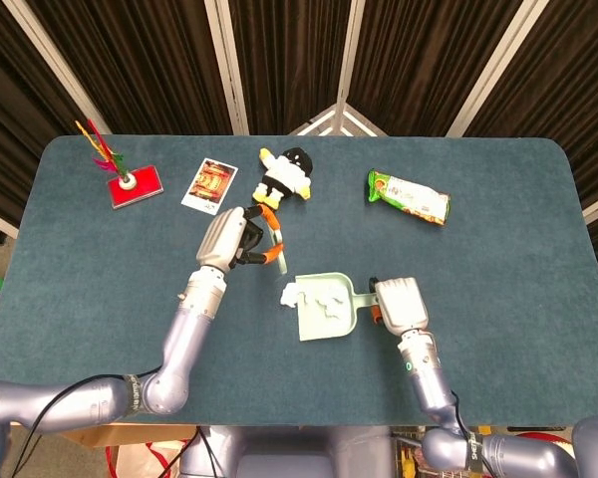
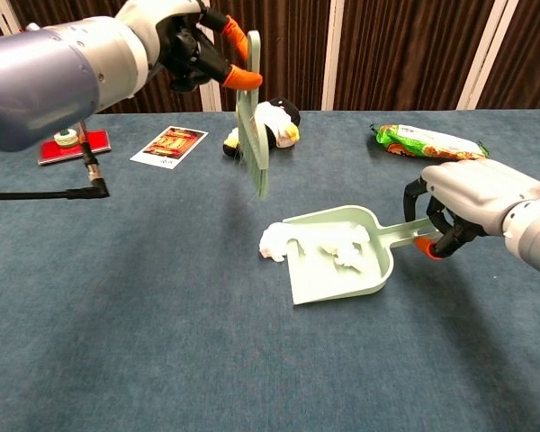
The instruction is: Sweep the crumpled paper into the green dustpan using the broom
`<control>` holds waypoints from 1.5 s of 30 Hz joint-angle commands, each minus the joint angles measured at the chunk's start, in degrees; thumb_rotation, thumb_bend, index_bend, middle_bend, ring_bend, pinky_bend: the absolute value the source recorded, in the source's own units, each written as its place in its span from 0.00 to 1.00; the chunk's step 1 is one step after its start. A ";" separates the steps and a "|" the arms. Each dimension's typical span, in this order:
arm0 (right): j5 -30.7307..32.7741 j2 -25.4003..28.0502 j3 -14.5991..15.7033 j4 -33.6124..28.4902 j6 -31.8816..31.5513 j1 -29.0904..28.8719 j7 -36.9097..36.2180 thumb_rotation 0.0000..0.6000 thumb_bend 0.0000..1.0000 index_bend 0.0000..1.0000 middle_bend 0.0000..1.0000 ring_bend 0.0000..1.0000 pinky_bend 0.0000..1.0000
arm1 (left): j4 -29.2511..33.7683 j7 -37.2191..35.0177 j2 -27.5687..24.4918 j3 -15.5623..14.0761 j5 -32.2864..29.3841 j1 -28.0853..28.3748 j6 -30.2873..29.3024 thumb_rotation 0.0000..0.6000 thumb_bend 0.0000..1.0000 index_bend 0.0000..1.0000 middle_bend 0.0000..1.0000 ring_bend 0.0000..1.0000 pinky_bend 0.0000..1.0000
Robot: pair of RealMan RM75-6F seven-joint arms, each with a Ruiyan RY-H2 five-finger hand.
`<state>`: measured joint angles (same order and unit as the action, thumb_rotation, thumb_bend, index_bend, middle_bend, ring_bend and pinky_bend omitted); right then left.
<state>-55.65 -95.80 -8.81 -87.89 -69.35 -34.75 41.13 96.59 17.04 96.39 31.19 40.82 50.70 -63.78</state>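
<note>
Two hands work mid-table. Left hand (image 2: 184,40) grips the pale green broom (image 2: 252,126), bristles down, raised. White crumpled paper (image 2: 274,241) lies at the mouth of the pale green plastic dustpan (image 2: 337,265), whose handle points right into the gripping right hand (image 2: 463,202).

Even, bright overhead light in both views. Shadows on table (image 1: 498,299) soft and short; faint shadow under dustpan (image 2: 337,270). Dark curtains (image 1: 279,60) stay dim. Mild sheen on near arm (image 2: 54,54), which reads slightly soft in chest view. Head view sharp throughout.
</note>
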 commanded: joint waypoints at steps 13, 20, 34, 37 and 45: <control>0.22 -0.63 0.21 0.68 -0.08 0.31 0.49 1.00 0.50 0.58 0.81 0.81 0.72 | 6.89 6.63 -10.86 -3.96 -16.82 3.27 8.62 1.00 0.42 0.76 0.97 0.87 0.92; 0.08 -0.72 0.36 0.64 -0.08 0.38 0.72 1.00 0.50 0.58 0.81 0.81 0.72 | 5.55 6.48 -7.53 -5.77 -16.52 5.43 6.75 1.00 0.42 0.76 0.97 0.87 0.92; 0.25 0.12 -0.12 -0.66 -0.59 0.77 0.89 1.00 0.50 0.58 0.81 0.81 0.72 | -2.42 4.41 7.31 -4.07 -10.75 11.95 -1.38 1.00 0.39 0.76 0.97 0.87 0.92; 0.27 0.47 -0.13 -1.19 -0.82 0.96 0.89 1.00 0.50 0.58 0.81 0.81 0.72 | -4.37 2.17 10.56 -2.98 -7.94 12.44 -4.00 1.00 0.39 0.76 0.97 0.87 0.92; 0.20 0.91 -0.33 -2.35 -1.38 1.04 1.33 1.00 0.50 0.58 0.81 0.81 0.72 | -9.63 -1.46 16.33 -0.35 -4.56 13.28 -6.79 1.00 0.38 0.76 0.97 0.87 0.92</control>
<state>-55.44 -94.92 -9.12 -90.22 -70.71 -33.70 42.44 87.39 16.26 112.05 30.19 35.71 63.81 -70.15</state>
